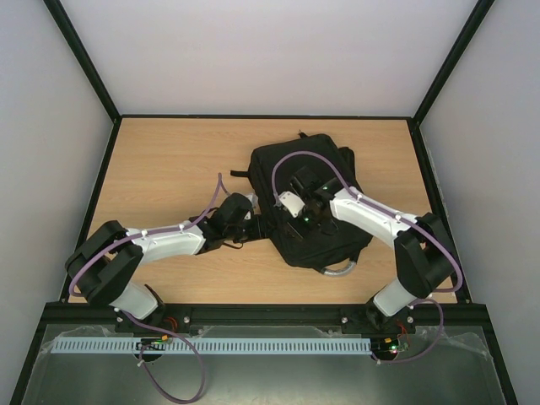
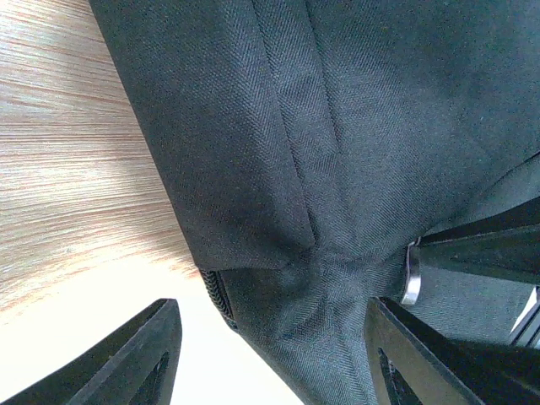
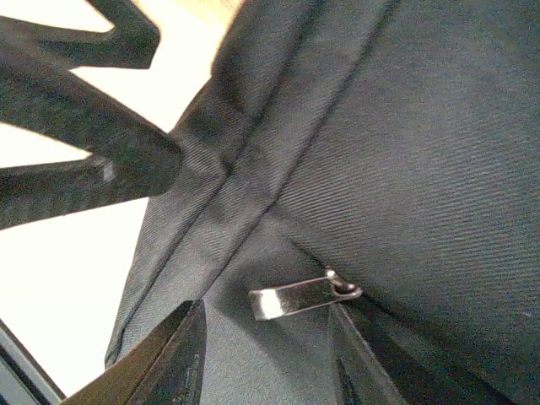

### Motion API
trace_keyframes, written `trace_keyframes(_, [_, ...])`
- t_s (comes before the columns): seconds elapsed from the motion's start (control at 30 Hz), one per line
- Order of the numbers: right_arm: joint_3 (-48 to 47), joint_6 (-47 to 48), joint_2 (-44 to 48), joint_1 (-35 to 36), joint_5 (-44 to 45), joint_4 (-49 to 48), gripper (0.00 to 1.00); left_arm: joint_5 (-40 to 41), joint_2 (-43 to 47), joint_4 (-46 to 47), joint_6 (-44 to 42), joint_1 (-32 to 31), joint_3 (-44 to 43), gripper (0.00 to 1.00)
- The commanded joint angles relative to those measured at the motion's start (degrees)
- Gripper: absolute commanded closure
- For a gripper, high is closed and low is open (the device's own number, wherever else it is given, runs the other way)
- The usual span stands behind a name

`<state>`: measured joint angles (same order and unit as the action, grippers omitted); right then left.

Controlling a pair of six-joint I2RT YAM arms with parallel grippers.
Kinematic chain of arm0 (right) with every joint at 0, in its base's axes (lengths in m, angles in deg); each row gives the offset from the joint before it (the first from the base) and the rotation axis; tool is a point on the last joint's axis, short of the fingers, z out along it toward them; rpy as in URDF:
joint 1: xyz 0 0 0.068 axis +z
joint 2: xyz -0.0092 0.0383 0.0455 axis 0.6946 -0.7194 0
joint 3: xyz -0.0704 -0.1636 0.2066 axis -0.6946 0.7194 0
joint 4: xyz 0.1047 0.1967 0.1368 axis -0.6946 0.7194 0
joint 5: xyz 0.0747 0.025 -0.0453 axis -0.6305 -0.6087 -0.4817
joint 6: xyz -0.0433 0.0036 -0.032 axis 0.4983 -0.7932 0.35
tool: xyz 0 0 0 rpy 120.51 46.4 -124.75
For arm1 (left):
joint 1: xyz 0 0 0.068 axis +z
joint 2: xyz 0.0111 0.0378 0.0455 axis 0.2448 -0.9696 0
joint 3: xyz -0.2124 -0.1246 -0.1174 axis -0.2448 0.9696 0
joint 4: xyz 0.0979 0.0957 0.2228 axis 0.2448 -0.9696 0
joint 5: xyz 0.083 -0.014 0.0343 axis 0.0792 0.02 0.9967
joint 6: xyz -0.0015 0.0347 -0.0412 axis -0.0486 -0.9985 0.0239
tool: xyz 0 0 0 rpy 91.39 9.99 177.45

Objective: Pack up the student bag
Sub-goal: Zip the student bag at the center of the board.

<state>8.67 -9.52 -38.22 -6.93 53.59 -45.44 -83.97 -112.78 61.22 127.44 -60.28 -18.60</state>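
The black student bag lies flat on the wooden table, its grey loop handle towards the near edge. My left gripper is at the bag's left edge. In the left wrist view it is open, with a fold of bag fabric and a zip end between its fingers. My right gripper hovers over the bag's left part. In the right wrist view it is open, with a metal zip pull just above its fingertips. The bag's inside is hidden.
The wooden table is ringed by a black frame and white walls. The two grippers are close together; the left one's fingers show in the right wrist view. Purple cables loop over both arms.
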Motion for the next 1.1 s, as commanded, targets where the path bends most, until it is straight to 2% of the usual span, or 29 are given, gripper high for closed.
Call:
trace_keyframes(0.0, [-2.00,-2.00,-1.67,-0.41,6.68,1.36,0.63,-0.22,-0.42,0.44,-0.16,-0.51,-0.35,0.38])
trace_keyframes(0.2, [-1.25,-1.06,-0.05,-0.41,10.55,1.87,0.81,-0.21,-0.62,0.01,-0.13,-0.82,-0.75,0.38])
trace_keyframes(0.37, [0.17,0.06,2.87,-0.41,13.88,2.09,0.89,-0.27,-0.90,-0.42,-0.33,-0.76,-1.21,0.38])
trace_keyframes(0.5, [0.66,0.51,4.89,-0.49,12.53,2.71,0.91,-0.24,-0.91,-0.44,-0.35,-0.86,-1.21,0.38])
trace_keyframes(0.57, [0.92,0.37,5.34,-0.50,9.90,2.81,0.88,-0.25,-0.91,-0.45,-0.37,-0.90,-1.21,0.38])
trace_keyframes(0.63, [1.51,-0.21,5.26,-0.48,8.66,2.27,0.76,-0.27,-0.93,-0.49,-0.35,-0.90,-1.21,0.38])
trace_keyframes(0.7, [1.81,-0.54,4.99,-0.50,7.18,1.97,0.74,-0.19,-0.83,-0.62,-0.34,-0.88,-1.18,0.38])
trace_keyframes(0.83, [1.70,-1.24,3.96,-0.76,5.62,1.51,0.63,0.04,-0.31,-0.71,-0.33,-0.99,-0.80,0.38])
trace_keyframes(1.07, [2.05,-1.50,0.72,-1.23,4.82,0.89,0.61,0.09,-0.55,-0.80,-0.35,-0.97,-0.77,0.38])
